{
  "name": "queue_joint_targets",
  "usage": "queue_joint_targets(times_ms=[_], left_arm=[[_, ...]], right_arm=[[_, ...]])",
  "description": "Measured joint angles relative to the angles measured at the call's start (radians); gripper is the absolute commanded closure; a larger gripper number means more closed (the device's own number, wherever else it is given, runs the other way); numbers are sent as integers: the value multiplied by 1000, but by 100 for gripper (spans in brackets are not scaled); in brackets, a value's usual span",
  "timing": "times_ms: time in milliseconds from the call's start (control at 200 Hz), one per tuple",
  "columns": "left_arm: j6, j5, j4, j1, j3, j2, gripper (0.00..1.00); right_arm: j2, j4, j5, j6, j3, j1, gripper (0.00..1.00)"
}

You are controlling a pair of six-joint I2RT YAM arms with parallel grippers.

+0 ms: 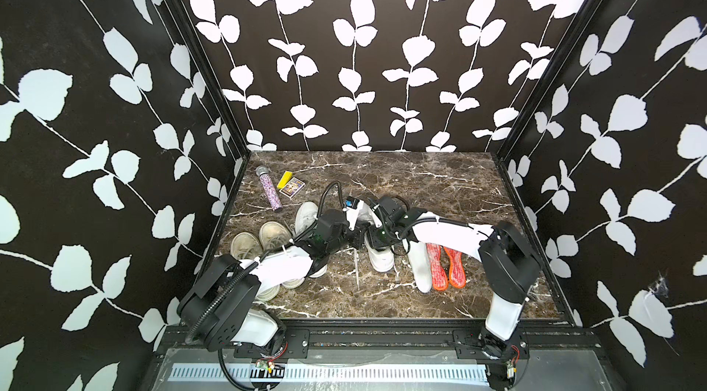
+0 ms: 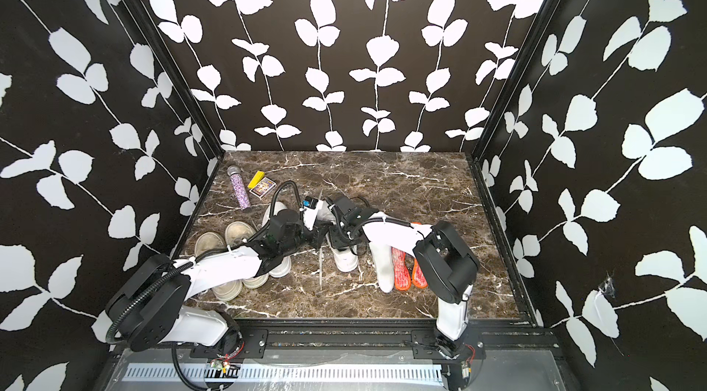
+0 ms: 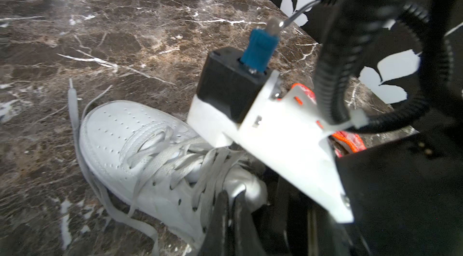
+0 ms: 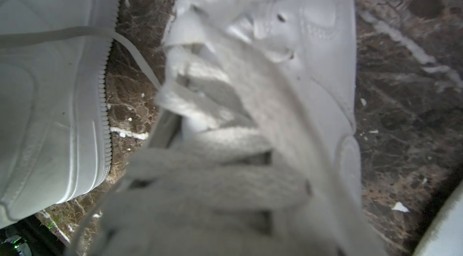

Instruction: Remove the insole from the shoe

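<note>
The white sneaker point(image 1: 381, 257) stands mid-table with its toe toward the back wall, and appears in both top views point(image 2: 346, 259). My left gripper point(image 3: 234, 219) is shut on the rim of the shoe's opening beside the laces point(image 3: 160, 157). My right gripper point(image 1: 377, 237) points down into the shoe's opening from behind. Its fingertips are hidden, and the right wrist view shows loosened laces point(image 4: 225, 122), the shoe's upper and the side of another white sneaker. The insole is hidden inside the shoe.
A white insole point(image 1: 419, 268) and two orange insoles point(image 1: 439, 268) lie right of the shoe. A second white sneaker point(image 1: 306, 213) and a beige pair point(image 1: 264, 240) sit under the left arm. A glitter microphone point(image 1: 269, 188), yellow block point(image 1: 285, 178) and card box point(image 1: 292, 189) lie back left.
</note>
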Motion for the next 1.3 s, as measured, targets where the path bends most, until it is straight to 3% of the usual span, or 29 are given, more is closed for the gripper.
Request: queue_joint_targets(times_ms=[190,310,495,1300], left_arm=[[-5,-8,11,1,-6,0,100],[-5,-10,7,-3,-6,0,100],[6,-13,-18,1,-6,-16,100],[77,11,-93,-22,-37,-104,100]], right_arm=[[19,-1,49,9,13,6,79],[35,29,66,18,9,8,92],[-8,125,47,19,-71,0,100],[-216,516,-78,98,-398,-30,100]])
